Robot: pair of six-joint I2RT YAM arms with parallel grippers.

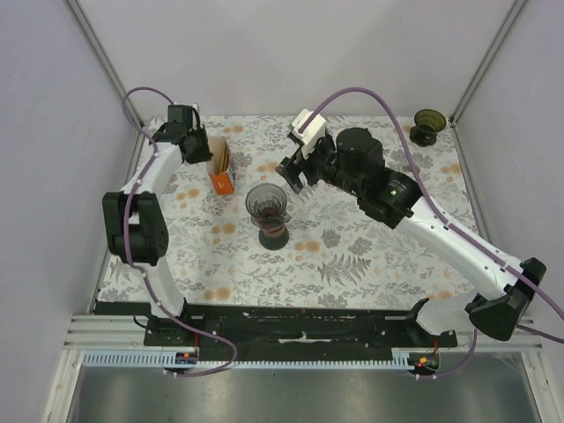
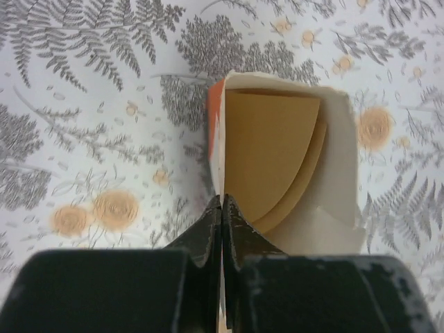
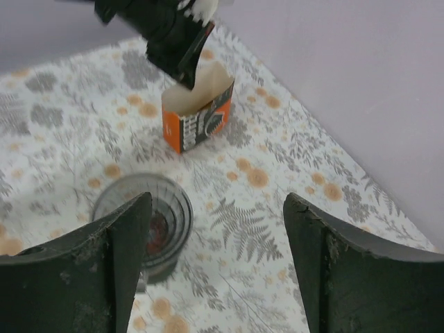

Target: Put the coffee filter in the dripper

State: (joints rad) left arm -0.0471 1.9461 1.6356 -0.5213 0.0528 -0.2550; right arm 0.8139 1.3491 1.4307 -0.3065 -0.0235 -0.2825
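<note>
The clear ribbed dripper stands on a dark red base mid-table; it also shows in the right wrist view, partly behind my left finger. Brown paper filters stand upright in an open orange and white box, seen too in the right wrist view. My left gripper is shut, pinching the box's left wall at its top edge. My right gripper is open and empty, hovering just right of and behind the dripper, above the tablecloth.
A second dark dripper stands at the back right corner. Grey enclosure walls close in the table on three sides. A purple cable arcs over the right arm.
</note>
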